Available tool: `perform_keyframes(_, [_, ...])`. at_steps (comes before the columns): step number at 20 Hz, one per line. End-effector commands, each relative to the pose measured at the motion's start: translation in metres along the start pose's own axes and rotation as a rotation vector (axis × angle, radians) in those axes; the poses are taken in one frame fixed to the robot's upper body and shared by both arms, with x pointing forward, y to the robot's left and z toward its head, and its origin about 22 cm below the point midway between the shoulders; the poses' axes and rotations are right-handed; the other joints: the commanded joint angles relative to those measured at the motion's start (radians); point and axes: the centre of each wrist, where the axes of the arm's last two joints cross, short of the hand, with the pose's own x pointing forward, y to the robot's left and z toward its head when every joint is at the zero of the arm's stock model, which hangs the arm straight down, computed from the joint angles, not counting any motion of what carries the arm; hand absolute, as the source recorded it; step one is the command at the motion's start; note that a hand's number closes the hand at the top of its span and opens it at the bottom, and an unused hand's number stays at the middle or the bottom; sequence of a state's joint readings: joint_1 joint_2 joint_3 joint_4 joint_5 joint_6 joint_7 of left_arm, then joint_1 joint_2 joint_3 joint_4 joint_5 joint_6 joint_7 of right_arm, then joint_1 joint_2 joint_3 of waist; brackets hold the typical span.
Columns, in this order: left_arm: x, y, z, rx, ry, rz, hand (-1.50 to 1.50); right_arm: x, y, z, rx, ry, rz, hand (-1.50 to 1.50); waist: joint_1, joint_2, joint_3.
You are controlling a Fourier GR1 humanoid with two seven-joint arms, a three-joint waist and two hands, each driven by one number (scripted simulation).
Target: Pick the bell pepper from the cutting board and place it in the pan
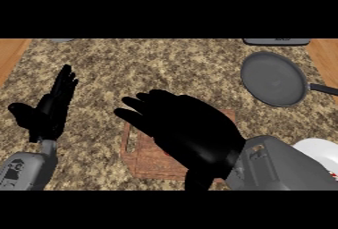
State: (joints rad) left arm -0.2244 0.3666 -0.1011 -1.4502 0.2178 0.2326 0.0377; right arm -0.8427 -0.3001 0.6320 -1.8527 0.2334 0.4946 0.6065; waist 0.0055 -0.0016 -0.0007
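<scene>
My right hand (pixel 188 129) spreads over the wooden cutting board (pixel 142 163) in the lower middle of the head view, fingers straight and pointing up-left. It covers most of the board. Only a small red speck of the bell pepper (pixel 166 153) shows under the palm. The grey pan (pixel 274 79) lies at the upper right, its dark handle reaching toward the right edge, and nothing is in it. My left hand (pixel 49 109) rests open at the left, fingers up, away from the board.
A white plate (pixel 321 152) peeks in at the right edge beside my right forearm. A dark grey object (pixel 276 41) sits at the top right edge. Wooden strips border the granite counter on both sides.
</scene>
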Motion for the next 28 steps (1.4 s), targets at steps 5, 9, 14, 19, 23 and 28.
perform_keyframes(5, [0.012,-0.008,-0.006,0.005,-0.01,0.0,0.0,0.032,0.042,-0.019,0.069,0.084,0.04,-1.5,-0.003,-0.001,0.001])
perform_keyframes(9, [-0.016,0.007,-0.001,0.012,-0.013,0.0,0.0,0.017,0.041,-0.017,0.069,0.133,0.035,-1.5,-0.006,0.001,0.0])
perform_keyframes(14, [-0.004,0.002,-0.01,0.008,0.0,-0.002,0.0,0.004,0.067,-0.033,0.014,0.203,0.067,-1.5,-0.004,0.002,0.001])
perform_keyframes(19, [0.008,0.006,0.002,0.008,-0.01,-0.003,0.0,-0.022,0.064,-0.032,0.119,0.241,0.068,-1.5,-0.001,0.001,0.001])
perform_keyframes(23, [-0.009,-0.026,-0.013,0.006,-0.004,-0.001,0.0,-0.027,0.07,-0.049,0.169,0.208,0.062,-1.5,-0.006,0.003,0.0])
perform_keyframes(28, [-0.011,-0.006,0.009,0.012,0.003,0.013,0.0,-0.022,0.091,-0.047,0.236,0.211,0.101,-1.5,-0.002,0.001,0.001])
